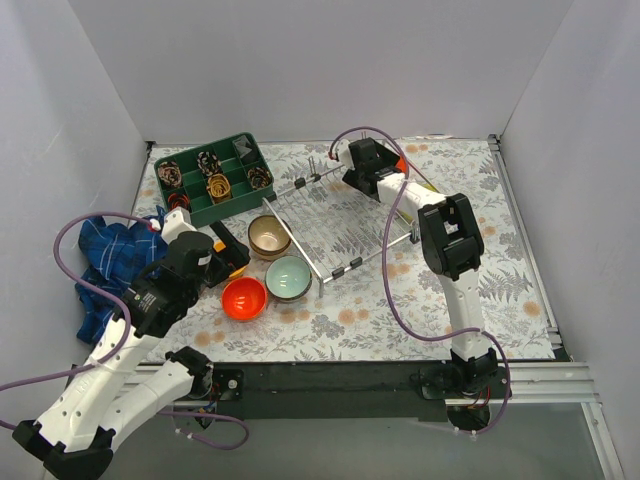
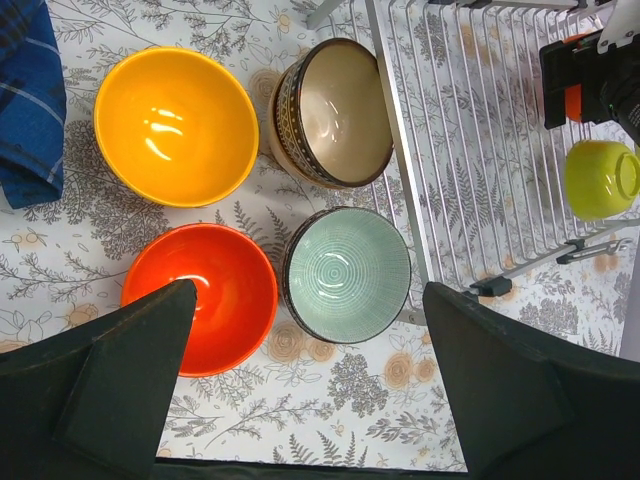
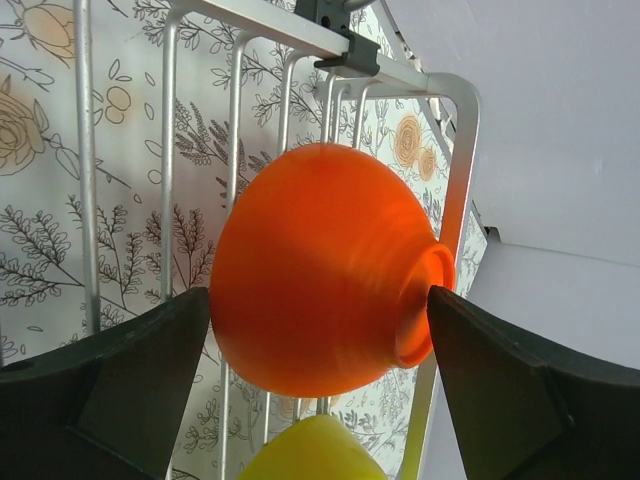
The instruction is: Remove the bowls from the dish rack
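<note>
The silver wire dish rack [image 1: 335, 215] stands mid-table. At its far right end my right gripper [image 3: 318, 300] has a finger on each side of a red-orange bowl [image 3: 320, 270], touching its rim side and its foot. A lime green bowl [image 3: 315, 450] lies just below it in the rack and also shows in the left wrist view [image 2: 600, 178]. My left gripper [image 2: 310, 390] is open and empty above the table left of the rack. Below it sit an orange-yellow bowl [image 2: 175, 125], a beige bowl [image 2: 335, 110], a pale grey-green bowl [image 2: 348, 272] and a second red-orange bowl [image 2: 205, 297].
A dark green divided tray [image 1: 213, 178] with small patterned items stands at the back left. A blue checked cloth [image 1: 110, 260] lies at the left edge. Grey walls enclose the table on three sides. The rack's near corner [image 2: 490, 285] is close to the grey-green bowl.
</note>
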### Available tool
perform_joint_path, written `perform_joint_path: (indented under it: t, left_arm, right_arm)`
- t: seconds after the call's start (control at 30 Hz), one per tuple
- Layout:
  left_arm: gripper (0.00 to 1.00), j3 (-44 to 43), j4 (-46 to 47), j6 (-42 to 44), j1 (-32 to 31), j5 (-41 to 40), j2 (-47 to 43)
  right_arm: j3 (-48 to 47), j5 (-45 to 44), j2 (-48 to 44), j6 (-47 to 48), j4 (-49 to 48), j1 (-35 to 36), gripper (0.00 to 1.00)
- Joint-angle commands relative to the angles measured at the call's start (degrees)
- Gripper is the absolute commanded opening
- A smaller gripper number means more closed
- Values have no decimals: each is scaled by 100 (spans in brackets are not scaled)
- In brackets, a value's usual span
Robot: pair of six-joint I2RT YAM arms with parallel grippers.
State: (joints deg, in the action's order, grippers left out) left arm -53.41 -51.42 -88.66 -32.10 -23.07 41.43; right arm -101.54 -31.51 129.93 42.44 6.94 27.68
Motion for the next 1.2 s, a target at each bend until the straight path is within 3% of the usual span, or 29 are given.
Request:
perform_joint_path:
  t: [0.0, 0.13, 0.23, 0.37, 0.67, 0.8, 0.93, 1.17]
  left_arm:
    - [98, -73, 62, 121, 19, -4, -21]
    - [98, -12, 44, 77, 10, 4, -82]
    - [98, -12, 53, 51, 10, 22, -126]
    - [98, -12, 123, 51, 10, 4, -179]
    - [98, 234, 352, 191, 10, 13, -416]
    - [98, 374, 483, 341, 10, 83, -548]
    - [98, 533, 764, 569, 10, 250, -601]
    - [98, 840, 1546, 947, 10, 917, -601]
  right_arm:
    - [107, 13, 147, -16, -193, 27, 97]
    - [537, -22, -37, 150, -438, 79, 90]
    - [828, -198, -283, 283, -632, 176, 79]
    - [1021, -259, -582, 283, -693, 343, 56]
    - [1513, -198, -1391, -68, -721, 799, 29]
    - [1681, -137, -1839, -428, -414, 1037, 26]
    - [1760, 205, -2461, -1366, 61, 1292, 23]
    - [2067, 1775, -3605, -3280, 651, 1670, 20]
